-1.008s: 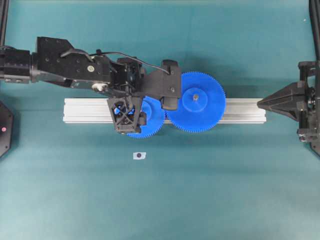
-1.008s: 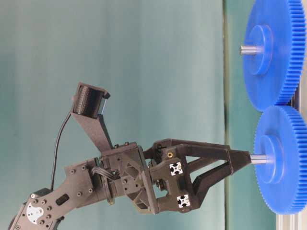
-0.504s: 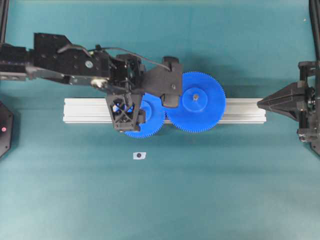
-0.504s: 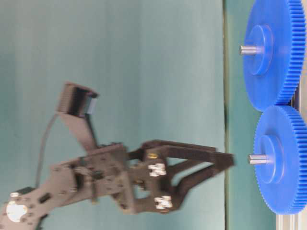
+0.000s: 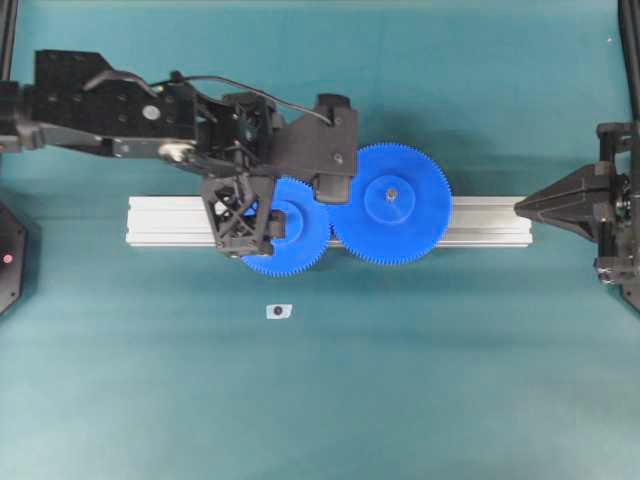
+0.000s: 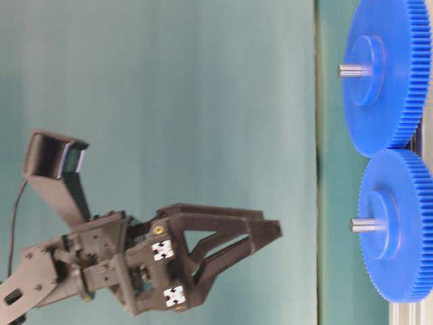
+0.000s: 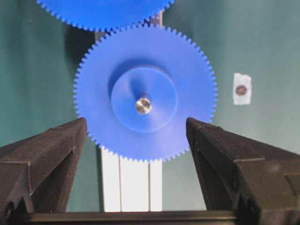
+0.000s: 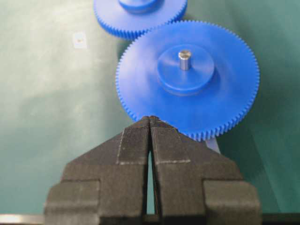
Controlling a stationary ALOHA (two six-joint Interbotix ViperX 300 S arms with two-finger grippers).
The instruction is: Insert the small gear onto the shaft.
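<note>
small gear (image 7: pixel 145 91) sits on shaft (image 7: pixel 143 105), meshing larger gear (image 5: pixel 391 204); left gripper (image 7: pixel 136 136) wide, empty; right gripper (image 8: pixel 150 123) closed, empty

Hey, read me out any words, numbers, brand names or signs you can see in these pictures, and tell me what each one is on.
No readable text in any view.
White sticker on the table: only a dark round dot, no letters.
Left gripper: white square patches bearing dark cross patterns, not writing.
Small gear, larger gear, aluminium rail: unmarked.

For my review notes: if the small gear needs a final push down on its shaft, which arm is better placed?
Probably the left. The left gripper hangs open directly over the small gear, already on the shaft; the right gripper, shut, sits at the rail's far end.
</note>
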